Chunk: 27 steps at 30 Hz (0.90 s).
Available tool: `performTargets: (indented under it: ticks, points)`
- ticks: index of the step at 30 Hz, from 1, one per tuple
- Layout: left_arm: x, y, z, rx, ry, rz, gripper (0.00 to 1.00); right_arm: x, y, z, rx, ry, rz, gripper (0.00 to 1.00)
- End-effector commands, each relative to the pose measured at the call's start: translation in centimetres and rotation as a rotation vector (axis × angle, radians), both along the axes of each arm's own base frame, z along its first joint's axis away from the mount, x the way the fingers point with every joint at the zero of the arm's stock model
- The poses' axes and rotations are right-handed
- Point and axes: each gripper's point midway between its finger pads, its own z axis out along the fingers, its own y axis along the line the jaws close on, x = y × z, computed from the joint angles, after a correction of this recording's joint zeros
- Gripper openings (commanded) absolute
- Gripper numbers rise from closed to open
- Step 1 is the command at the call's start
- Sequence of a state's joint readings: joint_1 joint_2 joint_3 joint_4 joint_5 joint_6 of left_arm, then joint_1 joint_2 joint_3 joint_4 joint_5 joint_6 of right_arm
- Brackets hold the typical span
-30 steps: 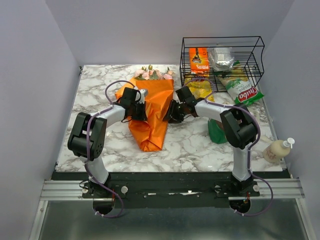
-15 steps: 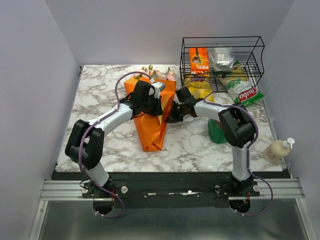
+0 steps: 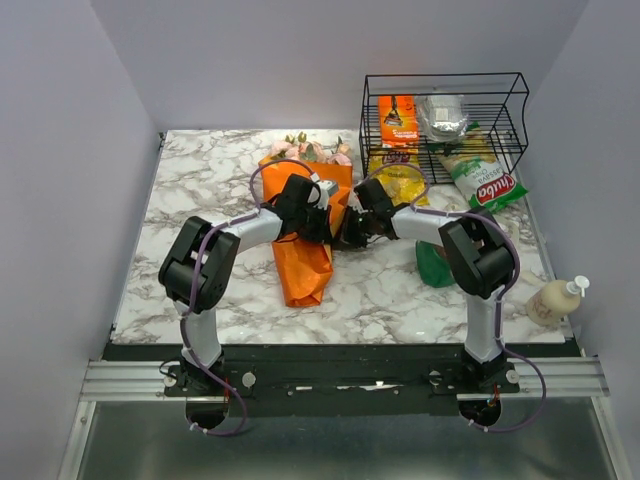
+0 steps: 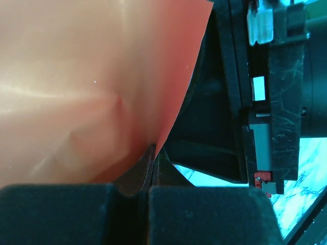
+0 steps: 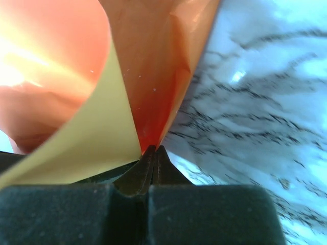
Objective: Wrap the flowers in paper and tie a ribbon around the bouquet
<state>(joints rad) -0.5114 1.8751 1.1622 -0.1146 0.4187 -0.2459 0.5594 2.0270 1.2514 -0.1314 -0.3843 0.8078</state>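
Top external view is showing us the bright orange crinkled paper sheet point(image 3: 305, 262) lying wrapped lengthwise on the white marble tabletop point(image 3: 200, 190), with the pale pink and cream roses point(image 3: 308, 149) poking out at its far end. We are seeing the left hand point(image 4: 152, 154) and the right hand point(image 5: 153, 152) side by side at its right edge, each pressed together and pinching the orange paper.

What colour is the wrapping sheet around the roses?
Bright orange. The thin, crinkled paper sheet shows best in the top external view.
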Motion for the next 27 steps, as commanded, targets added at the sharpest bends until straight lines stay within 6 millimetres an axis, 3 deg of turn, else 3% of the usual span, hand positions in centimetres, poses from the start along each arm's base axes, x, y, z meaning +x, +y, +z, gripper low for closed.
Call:
performTargets:
  ticks: [1,5,12,19,25,27]
  points:
    - [0.2,-1.3,-0.5,-0.029,-0.026,-0.032,0.00,-0.8,0.3,2.8,0.058,-0.024,-0.010,0.17]
    - [-0.2,-0.9,-1.5,-0.008,-0.028,-0.043,0.00,-1.2,-2.2,3.4,-0.002,-0.040,-0.081,0.36]
    - [-0.5,-0.9,-1.8,-0.002,-0.029,-0.061,0.00,-0.7,-6.5,5.8,-0.074,-0.142,-0.204,0.47]
    - [-0.7,-1.4,-1.6,-0.004,-0.027,-0.080,0.00,3.2,-4.3,8.3,-0.031,-0.225,-0.187,0.61]
    - [-0.8,-1.3,-1.7,0.005,-0.030,-0.085,0.00,5.6,-3.1,6.8,-0.028,-0.180,-0.203,0.67]
    - [-0.8,-1.3,-1.7,0.005,-0.026,-0.083,0.00,5.8,-3.6,5.6,-0.072,-0.155,-0.221,0.67]
